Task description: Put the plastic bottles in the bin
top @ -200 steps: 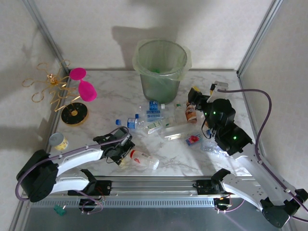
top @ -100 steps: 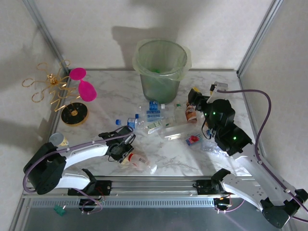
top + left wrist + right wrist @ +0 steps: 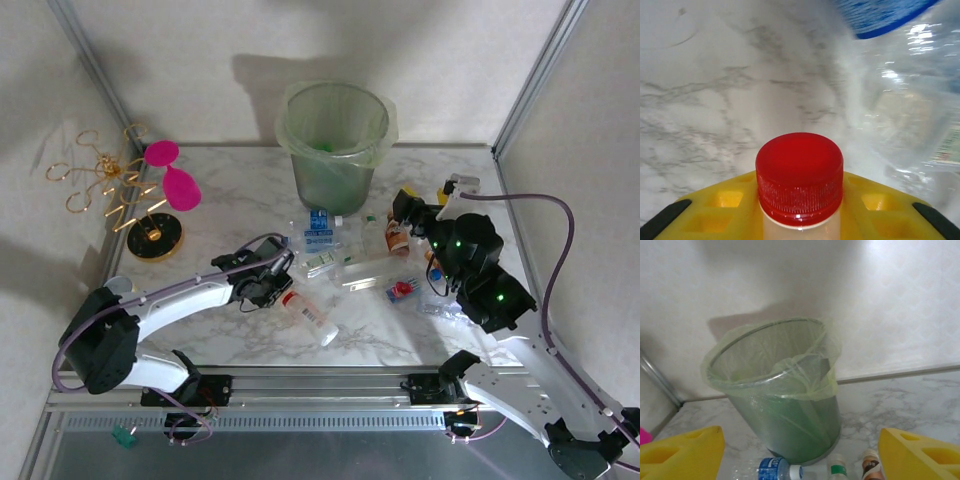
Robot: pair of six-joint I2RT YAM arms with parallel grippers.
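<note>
My left gripper (image 3: 268,287) is shut on the neck of a clear bottle with a red cap (image 3: 799,175) and a red-and-white label; its body (image 3: 310,316) trails toward the table's front. The yellow fingers (image 3: 725,200) hug the neck just below the cap. Several other plastic bottles (image 3: 325,252) lie in a heap mid-table, one with a blue label (image 3: 885,12) just ahead of the held cap. The pale-green bin (image 3: 333,140) stands at the back centre. My right gripper (image 3: 408,212) hovers open right of the heap, facing the bin (image 3: 785,390), nothing between its fingers (image 3: 682,452).
A pink ornament with gold wire (image 3: 165,185) on a black base stands at the back left. More bottles lie by the right arm (image 3: 402,290). Below the right gripper lie a blue-labelled bottle (image 3: 771,471), a green-banded one (image 3: 838,470) and a brown one (image 3: 871,469). Metal frame posts flank the table.
My left gripper has closed on the red-capped bottle and carried its cap end back and to the right toward the heap; the bottle swung round. The right arm barely moved.
</note>
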